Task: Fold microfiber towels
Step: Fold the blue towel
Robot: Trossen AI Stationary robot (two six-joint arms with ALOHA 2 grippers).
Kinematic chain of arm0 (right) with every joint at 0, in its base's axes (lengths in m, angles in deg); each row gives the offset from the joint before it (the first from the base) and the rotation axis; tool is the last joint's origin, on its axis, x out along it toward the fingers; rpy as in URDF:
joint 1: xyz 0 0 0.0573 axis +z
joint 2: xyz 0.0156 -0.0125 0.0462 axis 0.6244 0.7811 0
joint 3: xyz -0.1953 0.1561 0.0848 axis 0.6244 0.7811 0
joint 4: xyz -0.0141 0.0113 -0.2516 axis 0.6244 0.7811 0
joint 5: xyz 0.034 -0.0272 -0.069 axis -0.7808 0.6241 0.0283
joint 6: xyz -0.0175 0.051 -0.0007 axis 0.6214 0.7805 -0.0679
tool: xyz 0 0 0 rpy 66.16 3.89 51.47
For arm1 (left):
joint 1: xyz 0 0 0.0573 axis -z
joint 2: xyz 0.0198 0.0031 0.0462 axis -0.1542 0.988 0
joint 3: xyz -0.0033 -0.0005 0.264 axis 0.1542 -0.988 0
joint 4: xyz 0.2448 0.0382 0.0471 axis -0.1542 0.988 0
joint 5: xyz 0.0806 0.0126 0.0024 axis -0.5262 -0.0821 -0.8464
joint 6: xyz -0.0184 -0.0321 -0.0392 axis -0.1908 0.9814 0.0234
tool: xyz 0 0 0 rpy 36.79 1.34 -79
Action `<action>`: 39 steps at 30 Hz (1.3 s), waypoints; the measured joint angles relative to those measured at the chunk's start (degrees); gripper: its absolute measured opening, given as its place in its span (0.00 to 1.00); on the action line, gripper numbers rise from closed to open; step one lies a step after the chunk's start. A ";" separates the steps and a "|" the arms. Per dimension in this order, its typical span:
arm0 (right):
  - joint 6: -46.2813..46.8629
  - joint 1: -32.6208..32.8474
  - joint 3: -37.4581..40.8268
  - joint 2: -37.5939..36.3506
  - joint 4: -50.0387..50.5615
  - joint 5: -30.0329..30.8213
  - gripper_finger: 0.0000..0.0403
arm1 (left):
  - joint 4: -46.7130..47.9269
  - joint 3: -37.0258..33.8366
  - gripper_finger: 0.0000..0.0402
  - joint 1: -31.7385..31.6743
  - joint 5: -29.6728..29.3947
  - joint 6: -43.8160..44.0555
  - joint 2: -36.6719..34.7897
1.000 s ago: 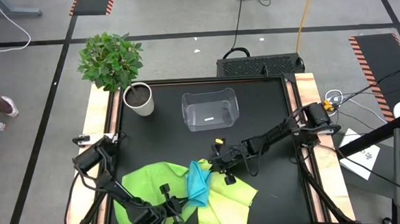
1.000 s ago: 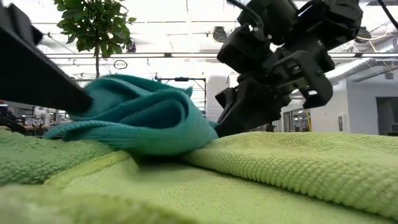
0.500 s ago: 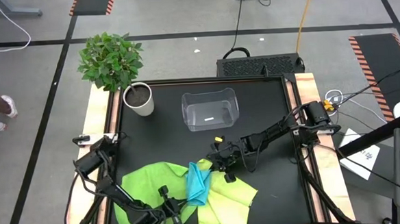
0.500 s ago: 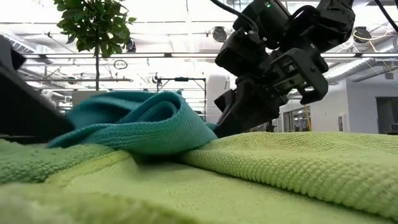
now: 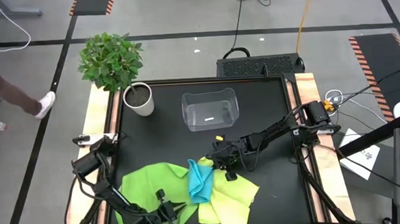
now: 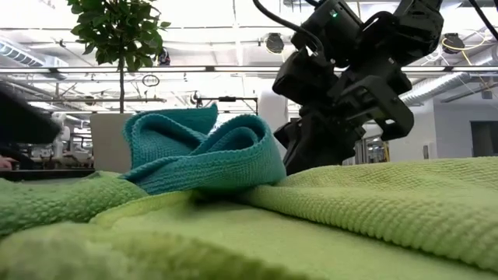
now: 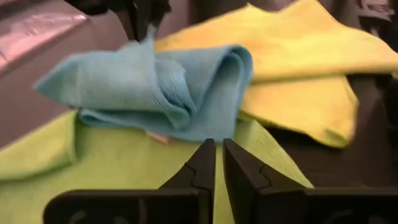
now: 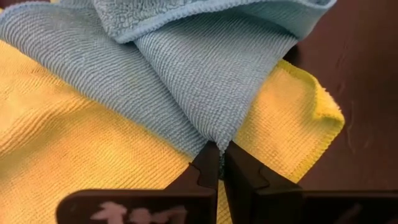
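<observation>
- In the high view the bright green towel (image 5: 143,187) runs off the picture's bottom edge, and the left arm covers part of it.
- The turquoise towel (image 5: 201,182) lies over the seam where the green cloth meets the pale yellow-green towel (image 5: 233,192), hiding their overlap.
- In the low view the towels fill the foreground and hide the table.
- The left gripper (image 7: 217,163) shows a thin slit between its 2 fingers; nothing is seen in it.
- The right gripper (image 8: 219,163) has its tips buried in a turquoise fold.
- A person's leg (image 5: 10,89) is cut off at the left edge.
</observation>
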 joint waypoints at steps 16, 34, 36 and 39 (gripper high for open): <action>0.00 0.29 -0.02 0.00 -0.38 -0.21 0.01 | 1.80 0.04 0.09 -8.16 -0.36 -2.96 -0.26; -0.53 1.68 -0.09 0.00 0.77 -0.26 0.01 | 13.47 0.14 0.09 -4.65 10.09 19.80 -1.26; -0.94 1.68 -0.09 0.00 0.72 -0.26 0.01 | 13.61 0.70 0.09 -4.28 10.79 19.63 -1.26; -1.97 1.76 -0.09 0.00 0.27 -0.11 0.01 | 13.67 2.56 0.09 -3.70 7.58 16.37 -1.28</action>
